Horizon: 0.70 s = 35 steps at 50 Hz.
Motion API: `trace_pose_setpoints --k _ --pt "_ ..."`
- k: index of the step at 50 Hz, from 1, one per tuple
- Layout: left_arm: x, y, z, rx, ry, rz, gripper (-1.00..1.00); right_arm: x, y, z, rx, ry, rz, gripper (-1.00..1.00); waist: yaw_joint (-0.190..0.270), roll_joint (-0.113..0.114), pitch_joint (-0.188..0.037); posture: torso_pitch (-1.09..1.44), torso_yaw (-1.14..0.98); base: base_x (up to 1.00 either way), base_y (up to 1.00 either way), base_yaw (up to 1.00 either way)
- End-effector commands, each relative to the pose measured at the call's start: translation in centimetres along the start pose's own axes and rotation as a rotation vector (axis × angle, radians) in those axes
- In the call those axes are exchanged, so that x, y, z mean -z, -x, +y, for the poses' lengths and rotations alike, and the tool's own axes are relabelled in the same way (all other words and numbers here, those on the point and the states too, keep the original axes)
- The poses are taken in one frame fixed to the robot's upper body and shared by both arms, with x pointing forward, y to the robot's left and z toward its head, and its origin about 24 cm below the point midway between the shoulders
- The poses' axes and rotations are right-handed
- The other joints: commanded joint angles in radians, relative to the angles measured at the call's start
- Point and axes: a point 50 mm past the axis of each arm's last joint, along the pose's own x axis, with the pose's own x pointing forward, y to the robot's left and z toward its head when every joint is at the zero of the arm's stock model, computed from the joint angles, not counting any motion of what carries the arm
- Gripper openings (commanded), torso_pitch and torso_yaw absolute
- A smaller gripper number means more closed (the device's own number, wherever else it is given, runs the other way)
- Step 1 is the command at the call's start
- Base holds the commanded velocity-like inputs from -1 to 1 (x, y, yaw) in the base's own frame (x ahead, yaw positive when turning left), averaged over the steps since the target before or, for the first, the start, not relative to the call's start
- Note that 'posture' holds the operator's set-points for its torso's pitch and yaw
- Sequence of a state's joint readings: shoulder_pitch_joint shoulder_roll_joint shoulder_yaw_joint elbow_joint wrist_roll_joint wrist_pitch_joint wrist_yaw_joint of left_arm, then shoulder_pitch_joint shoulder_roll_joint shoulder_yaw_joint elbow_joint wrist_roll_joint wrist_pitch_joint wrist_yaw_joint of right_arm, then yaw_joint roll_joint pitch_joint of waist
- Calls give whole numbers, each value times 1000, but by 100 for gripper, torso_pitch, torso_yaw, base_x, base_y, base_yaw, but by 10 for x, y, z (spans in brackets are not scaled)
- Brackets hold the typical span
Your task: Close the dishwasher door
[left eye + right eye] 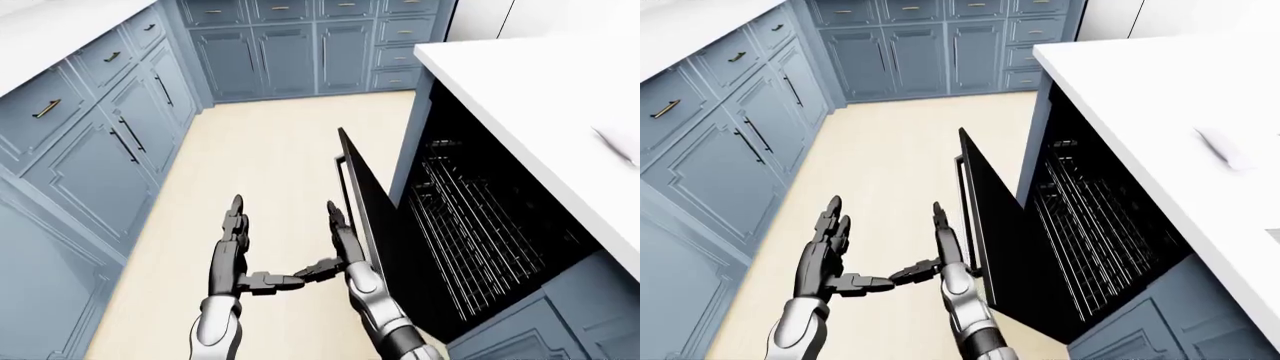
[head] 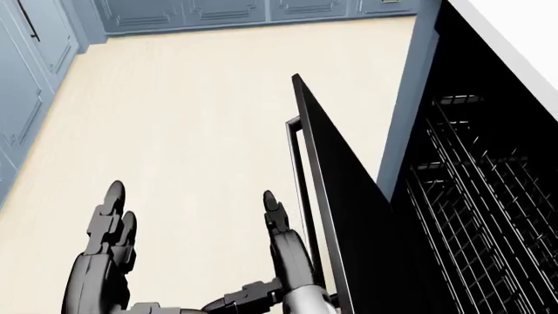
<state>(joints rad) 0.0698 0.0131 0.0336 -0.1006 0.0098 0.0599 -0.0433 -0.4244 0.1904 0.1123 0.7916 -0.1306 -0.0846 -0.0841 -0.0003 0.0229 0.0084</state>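
Blue cabinets [image 1: 110,135] line the view's left and top; white tabletop [image 1: 540,97] sits over the dishwasher cavity with its wire racks [image 1: 470,225] at right. Dishwasher door [image 1: 375,225] stands part-open, edge-on at centre, handle [image 2: 296,170] facing left. Right robot hand [image 2: 277,226] is flat, fingers released, just beside the door's outer face, apparently placed to push. Left robot hand [image 2: 109,226] open, grasping nothing, well apart over the floor.

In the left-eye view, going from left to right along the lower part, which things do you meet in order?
Blue cabinets → left hand → right hand → dishwasher door → dishwasher racks → white countertop.
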Motion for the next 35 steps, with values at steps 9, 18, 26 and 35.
trace_pose_setpoints --k 9,18,26,35 --pt "-15 -4 0 -1 -4 -84 100 11 -13 -8 -29 -66 -1 100 -2 5 -26 0 0 0 0 0" --pt "-18 -7 6 -16 24 -66 100 43 -1 -24 -34 -157 139 100 2 -4 -27 0 0 0 0 0" --pt "-16 -11 9 -22 37 -53 100 62 9 -39 -9 -300 191 100 3 -10 -26 0 0 0 0 0" --pt "-16 -11 9 -18 40 -54 100 81 19 -53 55 -300 290 100 5 -17 -24 0 0 0 0 0"
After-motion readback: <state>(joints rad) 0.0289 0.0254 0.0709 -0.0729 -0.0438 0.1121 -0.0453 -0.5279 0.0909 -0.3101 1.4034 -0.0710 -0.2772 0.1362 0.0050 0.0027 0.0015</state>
